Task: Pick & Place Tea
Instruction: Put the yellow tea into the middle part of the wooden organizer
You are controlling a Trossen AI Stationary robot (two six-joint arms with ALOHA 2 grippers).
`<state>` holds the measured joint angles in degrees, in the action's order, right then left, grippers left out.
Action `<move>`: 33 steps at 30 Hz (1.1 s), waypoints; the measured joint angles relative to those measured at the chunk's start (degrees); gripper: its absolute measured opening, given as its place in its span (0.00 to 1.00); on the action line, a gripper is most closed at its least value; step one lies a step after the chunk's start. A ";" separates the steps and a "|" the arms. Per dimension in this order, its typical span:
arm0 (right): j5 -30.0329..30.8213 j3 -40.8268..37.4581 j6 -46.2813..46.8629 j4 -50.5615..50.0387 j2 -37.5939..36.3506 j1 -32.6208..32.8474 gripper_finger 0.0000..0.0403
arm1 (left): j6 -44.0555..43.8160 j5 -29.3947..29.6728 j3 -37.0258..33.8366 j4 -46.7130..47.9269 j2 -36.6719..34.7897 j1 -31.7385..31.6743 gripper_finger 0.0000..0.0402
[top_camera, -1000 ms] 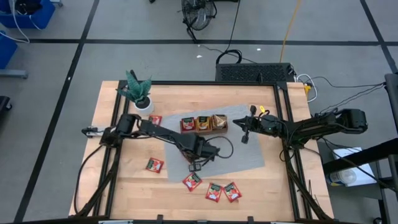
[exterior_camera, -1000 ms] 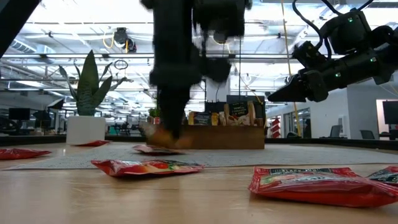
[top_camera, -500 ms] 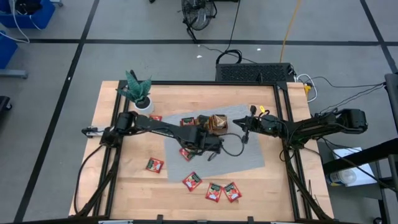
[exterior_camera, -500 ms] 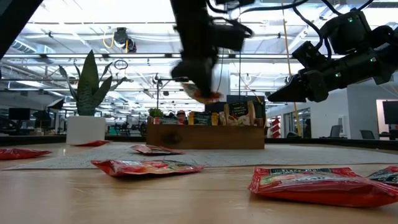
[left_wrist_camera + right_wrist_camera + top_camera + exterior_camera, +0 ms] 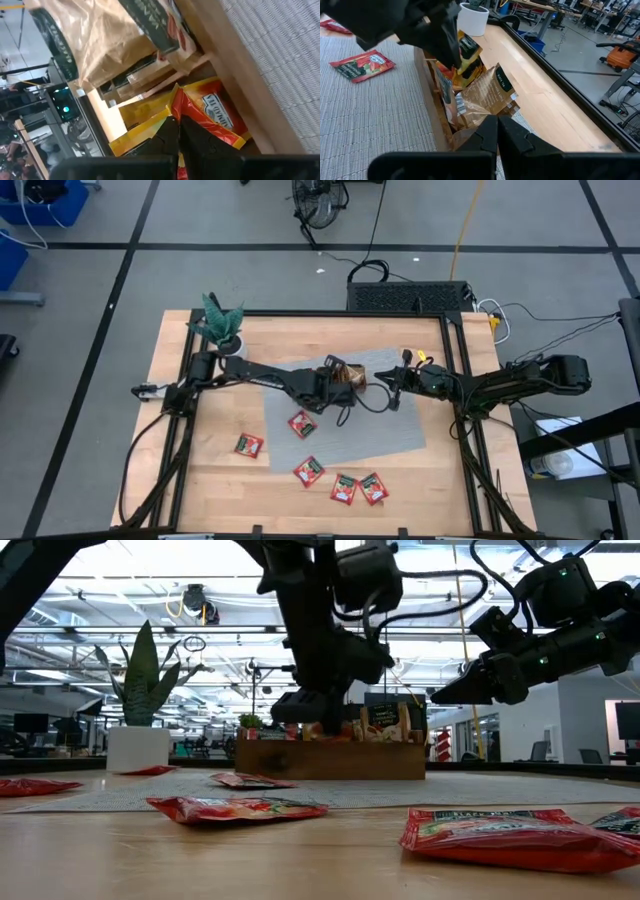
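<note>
Tea is going into the wooden tray (image 5: 330, 760) right now. The left gripper (image 5: 176, 122) is right over the tray, near its middle. Its two dark fingers are pressed tight together, and they pinch the edge of a held tea bag (image 5: 210, 112). That bag is red with yellow edges. It hangs down into one of the tray's boxes, next to yellow bags that already sit there. In the low view the left gripper is just above the top of the tray.

The right gripper (image 5: 393, 400) waits near one end of the tray, the end with the brown packets. It floats in the air above the tray's height. Its fingers are closed with no gap, and there is nothing between them.

More tea lies outside the tray. One red tea bag (image 5: 302, 423) lies flat on the grey mat (image 5: 400, 430), near the front of the tray. The tray stands on this mat too. Four more tea bags (image 5: 343, 488) lie on the bare table (image 5: 200, 480), well apart from the tray, toward the table's front edge. Three of them are close together and one is off by itself.

A plant (image 5: 222, 330) in a white pot stands behind the tray, off past the end away from the brown packets.
</note>
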<state>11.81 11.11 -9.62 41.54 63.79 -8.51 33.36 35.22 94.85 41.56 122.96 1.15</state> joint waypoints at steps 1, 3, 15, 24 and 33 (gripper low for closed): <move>0.00 0.00 -0.03 0.00 0.00 -0.01 0.00 | 0.00 -0.02 -0.19 -0.09 0.00 -0.11 0.02; 0.02 0.00 -0.03 0.00 0.00 0.00 0.00 | -0.03 0.00 -0.26 0.52 -0.02 -0.18 0.01; 0.02 0.00 -0.05 0.02 0.00 -0.02 0.00 | -1.95 9.63 -0.29 1.11 -0.02 1.66 0.32; 0.02 0.00 -0.05 0.00 0.00 0.00 0.00 | -6.03 16.75 2.08 1.48 -0.03 3.69 0.41; 0.02 0.00 -0.05 0.02 0.00 -0.02 0.00 | -23.67 -11.26 11.39 11.80 -0.20 -2.03 0.03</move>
<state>11.84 11.11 -9.67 41.56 63.79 -8.53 9.70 23.96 106.24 53.36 122.76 -0.88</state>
